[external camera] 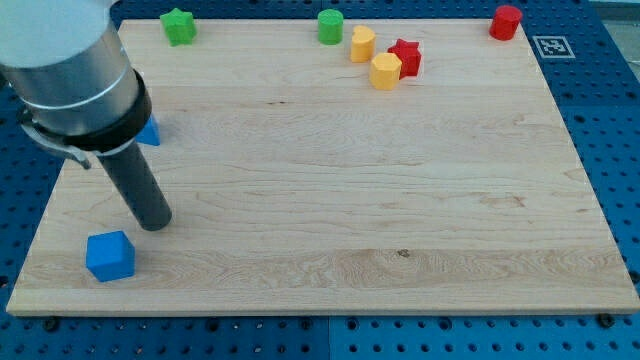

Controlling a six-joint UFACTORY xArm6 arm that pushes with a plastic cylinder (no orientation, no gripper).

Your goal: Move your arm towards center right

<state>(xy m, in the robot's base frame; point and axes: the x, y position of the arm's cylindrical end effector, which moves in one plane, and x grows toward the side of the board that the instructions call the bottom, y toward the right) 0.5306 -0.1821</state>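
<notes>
My tip (155, 224) rests on the wooden board (330, 180) at the view's lower left. A blue cube (110, 256) lies just below and left of the tip, a small gap apart. A second blue block (150, 131) peeks out from behind the arm at the left; its shape is mostly hidden. Along the top are a green star (179, 26), a green cylinder (330, 26), a yellow heart (362, 44), a yellow hexagonal block (386, 71), a red star (405, 57) touching it, and a red cylinder (506, 22) at the top right.
The board sits on a blue perforated table (610, 120). A black-and-white marker tag (551, 46) lies just off the board's top right corner. The arm's grey body (65, 60) covers the upper left corner.
</notes>
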